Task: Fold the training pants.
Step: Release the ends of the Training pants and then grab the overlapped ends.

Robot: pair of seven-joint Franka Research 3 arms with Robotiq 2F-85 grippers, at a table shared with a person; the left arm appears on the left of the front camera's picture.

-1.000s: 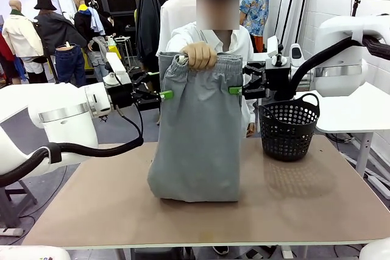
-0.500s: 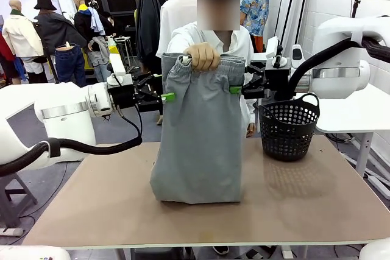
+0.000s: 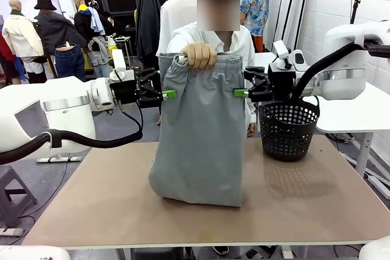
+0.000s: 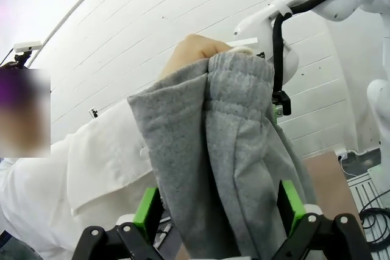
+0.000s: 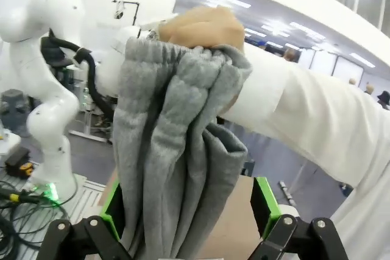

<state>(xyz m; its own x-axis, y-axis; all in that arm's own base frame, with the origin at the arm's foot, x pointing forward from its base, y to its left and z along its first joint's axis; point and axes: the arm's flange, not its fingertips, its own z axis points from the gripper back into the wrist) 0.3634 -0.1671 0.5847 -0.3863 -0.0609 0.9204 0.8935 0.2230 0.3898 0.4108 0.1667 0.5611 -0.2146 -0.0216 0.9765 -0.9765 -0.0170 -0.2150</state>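
One brown worktop [image 3: 317, 199] lay between the robot and the person. In the middle of it hung one pair of grey pants [image 3: 201, 138]. The gathered waistband was bunched in the person's hand [image 3: 199, 55] in front of the white shirt, and the lower end of the pants hung down smooth and flat. The cloth hung almost straight, a little wider at the bottom.

One black basket [image 3: 287, 129] with open mesh walls and a handle stood on the far right part of the worktop, to the right of the pants and apart from them. What it held I could not tell from this angle.

Two end effectors were at the upper part of the pants, just below the waistband. The left end effector [image 3: 167, 94] was at the left edge of the cloth. In the left wrist view its green pads [image 4: 146, 206] were spread wide, with the cloth between them. The right end effector [image 3: 239, 92] was at the right edge. In the right wrist view its pads [image 5: 265, 205] were also spread apart, one on each side of the hanging cloth, not pressing it.
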